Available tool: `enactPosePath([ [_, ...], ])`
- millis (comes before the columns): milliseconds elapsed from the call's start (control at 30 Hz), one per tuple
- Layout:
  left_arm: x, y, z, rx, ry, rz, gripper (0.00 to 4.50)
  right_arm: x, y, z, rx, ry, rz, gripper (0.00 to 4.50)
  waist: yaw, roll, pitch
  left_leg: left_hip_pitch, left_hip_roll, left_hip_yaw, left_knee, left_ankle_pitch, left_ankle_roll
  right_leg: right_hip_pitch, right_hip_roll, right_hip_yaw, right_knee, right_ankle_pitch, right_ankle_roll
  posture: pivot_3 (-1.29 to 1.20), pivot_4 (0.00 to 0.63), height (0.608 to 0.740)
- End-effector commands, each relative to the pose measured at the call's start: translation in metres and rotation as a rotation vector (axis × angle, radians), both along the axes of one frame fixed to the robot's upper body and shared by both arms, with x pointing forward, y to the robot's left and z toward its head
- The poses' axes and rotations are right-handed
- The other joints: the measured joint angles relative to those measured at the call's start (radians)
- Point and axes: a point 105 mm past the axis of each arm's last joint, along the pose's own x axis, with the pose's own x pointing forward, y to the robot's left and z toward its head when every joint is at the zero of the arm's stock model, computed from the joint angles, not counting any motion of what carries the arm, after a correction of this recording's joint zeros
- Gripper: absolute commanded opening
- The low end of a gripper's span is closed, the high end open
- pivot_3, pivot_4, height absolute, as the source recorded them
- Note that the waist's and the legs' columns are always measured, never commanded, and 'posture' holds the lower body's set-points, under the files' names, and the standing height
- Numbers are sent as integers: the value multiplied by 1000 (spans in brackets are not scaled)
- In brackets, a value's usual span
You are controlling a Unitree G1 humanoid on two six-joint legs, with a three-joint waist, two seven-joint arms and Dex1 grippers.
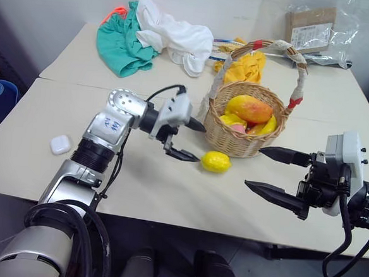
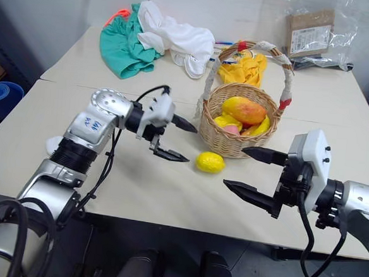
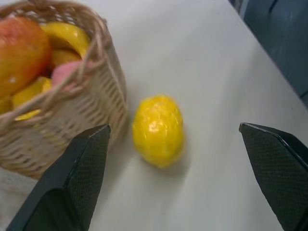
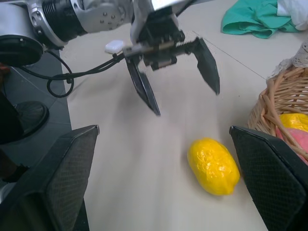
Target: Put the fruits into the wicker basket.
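The wicker basket [image 1: 237, 144] stands on the table right of centre, its tall banded handle arching over it. Inside lies an orange-red mango [image 1: 250, 109] on top of other yellow fruits and a pink one. A yellow lemon [image 1: 215, 161] lies on the table just in front of the basket, close to its wall. My left gripper [image 1: 199, 141] is open, pointing to the right at the lemon, its fingertips just short of it. In the left wrist view the lemon [image 3: 158, 130] sits ahead between the two fingers. My right gripper [image 1: 254, 167] hovers open to the lemon's right, holding nothing.
A small white case [image 1: 60, 144] lies at the table's left. Green and white cloths [image 1: 141, 37] are heaped at the back, with a yellow cloth [image 1: 246, 68] behind the basket. A cardboard box in plastic [image 1: 312, 30] sits at the back right.
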Motion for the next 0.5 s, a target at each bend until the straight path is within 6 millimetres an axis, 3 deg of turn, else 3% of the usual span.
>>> enactPosePath([
  [33,3,-20,-15,5,-13,6,4482,-7,4,9,1,-54,9,4500,-2,0,0,-1,0,0,0,0,1,0,0,0,0,1,2,0,150,740],
  [300,16,-41,-37,28,-35,76,4482,-10,3,10,9,-57,-15,4500,-11,0,0,-1,0,1,0,0,2,-1,0,0,-1,2,4,0,150,740],
  [400,16,-39,-37,34,-29,73,3911,-10,4,11,13,-59,-18,4500,-10,0,0,0,0,1,0,0,2,-1,0,0,-1,2,4,0,150,740],
  [500,7,-35,-28,15,-10,9,3025,-10,4,10,11,-57,-21,4500,-10,0,0,0,0,1,0,0,2,-1,0,0,-1,2,4,0,150,740],
])
